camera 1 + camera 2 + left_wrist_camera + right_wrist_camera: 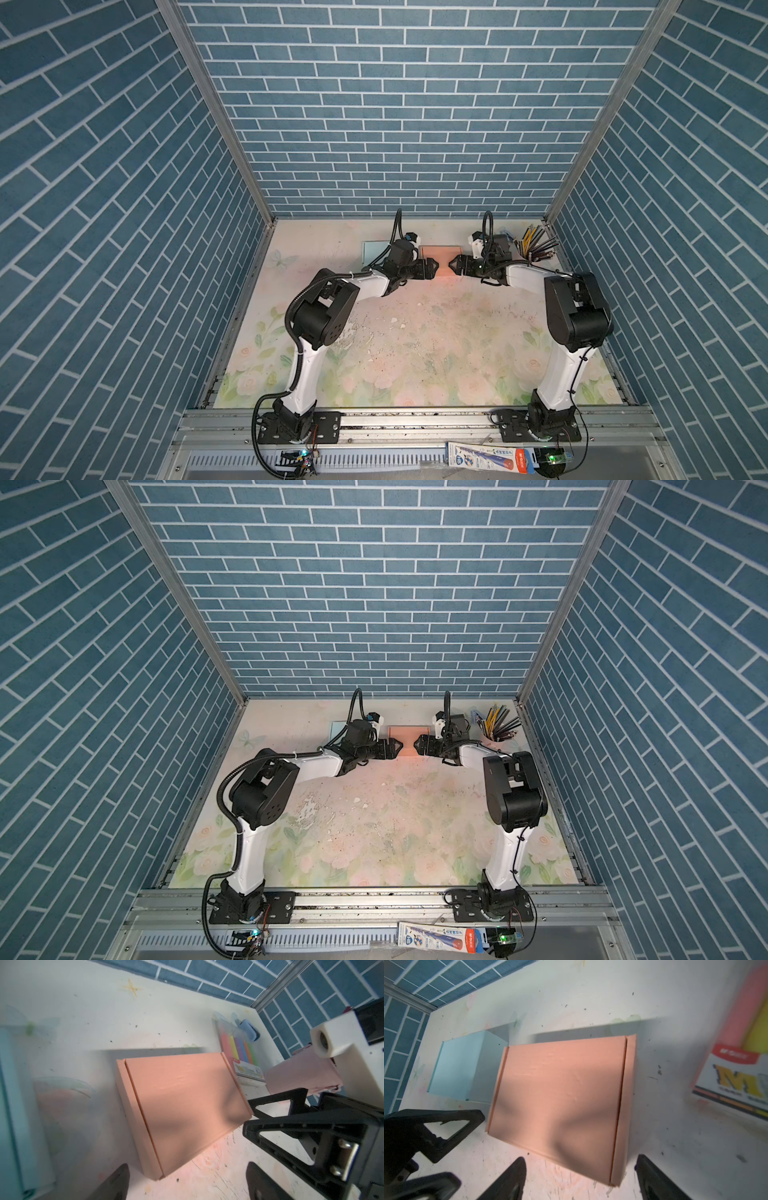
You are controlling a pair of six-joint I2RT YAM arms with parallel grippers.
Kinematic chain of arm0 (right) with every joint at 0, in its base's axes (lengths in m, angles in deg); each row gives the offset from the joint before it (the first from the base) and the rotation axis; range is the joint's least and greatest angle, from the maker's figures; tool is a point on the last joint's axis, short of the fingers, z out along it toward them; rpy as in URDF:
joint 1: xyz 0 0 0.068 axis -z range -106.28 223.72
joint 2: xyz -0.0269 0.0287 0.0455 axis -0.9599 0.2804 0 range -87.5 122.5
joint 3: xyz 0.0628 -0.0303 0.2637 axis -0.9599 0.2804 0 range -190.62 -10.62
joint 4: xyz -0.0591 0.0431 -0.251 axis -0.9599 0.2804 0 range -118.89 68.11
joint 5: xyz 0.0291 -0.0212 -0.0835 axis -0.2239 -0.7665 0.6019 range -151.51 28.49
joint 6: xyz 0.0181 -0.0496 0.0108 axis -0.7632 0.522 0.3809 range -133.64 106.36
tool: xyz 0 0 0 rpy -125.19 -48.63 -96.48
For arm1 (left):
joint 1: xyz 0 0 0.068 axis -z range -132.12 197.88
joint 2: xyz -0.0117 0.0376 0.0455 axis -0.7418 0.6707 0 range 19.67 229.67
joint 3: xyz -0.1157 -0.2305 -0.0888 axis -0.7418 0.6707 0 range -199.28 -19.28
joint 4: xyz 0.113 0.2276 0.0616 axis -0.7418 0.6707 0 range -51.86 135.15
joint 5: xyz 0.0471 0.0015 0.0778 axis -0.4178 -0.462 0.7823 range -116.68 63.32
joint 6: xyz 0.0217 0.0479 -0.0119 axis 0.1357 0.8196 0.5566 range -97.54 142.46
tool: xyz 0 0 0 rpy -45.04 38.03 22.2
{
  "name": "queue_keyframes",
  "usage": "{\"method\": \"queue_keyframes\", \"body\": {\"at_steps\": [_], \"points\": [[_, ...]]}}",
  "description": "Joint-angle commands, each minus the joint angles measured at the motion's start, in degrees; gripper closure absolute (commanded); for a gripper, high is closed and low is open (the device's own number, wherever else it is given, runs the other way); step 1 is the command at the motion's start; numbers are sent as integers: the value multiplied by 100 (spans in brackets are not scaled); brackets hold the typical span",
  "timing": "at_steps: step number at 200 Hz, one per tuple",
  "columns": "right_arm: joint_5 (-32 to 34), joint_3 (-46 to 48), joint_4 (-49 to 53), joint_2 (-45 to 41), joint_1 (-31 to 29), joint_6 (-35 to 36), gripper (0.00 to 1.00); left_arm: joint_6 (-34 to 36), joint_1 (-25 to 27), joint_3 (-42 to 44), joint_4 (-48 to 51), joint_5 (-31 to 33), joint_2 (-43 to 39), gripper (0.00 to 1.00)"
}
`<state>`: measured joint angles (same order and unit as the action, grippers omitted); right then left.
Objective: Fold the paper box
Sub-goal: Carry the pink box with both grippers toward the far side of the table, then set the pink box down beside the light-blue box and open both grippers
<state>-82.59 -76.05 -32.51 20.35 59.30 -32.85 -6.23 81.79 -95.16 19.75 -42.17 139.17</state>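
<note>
**State.** The paper box point(560, 1101) lies flat on the table point(415, 332), close to the far edge and roughly midway along it. Its lid is down, and in both wrist views narrow side flaps show along two opposite edges. The lid surface looks slightly dented. Judged from this, the fold is complete or nearly so.

**Pincers.** The left pincer point(188, 1174) is spread wide and pinches nothing; its fingertips hang over the left end of the box. The right pincer point(581, 1158) is likewise spread and empty, placed the same way over the right end. In both top views the two pincers face each other tip to tip over the box, near one another but apart.

**Surroundings.** A light blue box point(456, 1066) sits just beside the paper box, on the side toward the left edge of the table. A pink pencil cup point(301, 1076) and a marker pack point(241, 1053) occupy the far right corner.

**Hazards.**
- Lid spring-back: with no pincer holding it, a lid whose tuck flaps are not fully seated may lift. The pictures do not show whether they are seated.
- Snagging: a spread finger that passes low over the box may catch a side flap and pull the fold open or drag the box.
- Arm contact: the pincers are close, so any move toward the middle risks a collision.
- Clutter: a wide swing of the right arm may tip the pencil cup, and a push on the paper box may drive it into the light blue box.
</note>
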Motion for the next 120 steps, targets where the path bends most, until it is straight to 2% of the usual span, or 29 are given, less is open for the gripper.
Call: {"method": "queue_keyframes", "body": {"at_steps": [1,44,79,120], "points": [[204,239,76,-593,-13,115,16,34,-21,416,-317,42,-595,12],[499,1098,42,-1391,-202,102,17,100,-12,1931,-372,113,-2090,12],[1054,1566,-64,-1854,-879,146,20,-8,-3,3152,-325,151,-3451,12],[1360,1511,-262,-1473,-1160,15,25,-14,19,3814,70,143,-4553,12]]}}
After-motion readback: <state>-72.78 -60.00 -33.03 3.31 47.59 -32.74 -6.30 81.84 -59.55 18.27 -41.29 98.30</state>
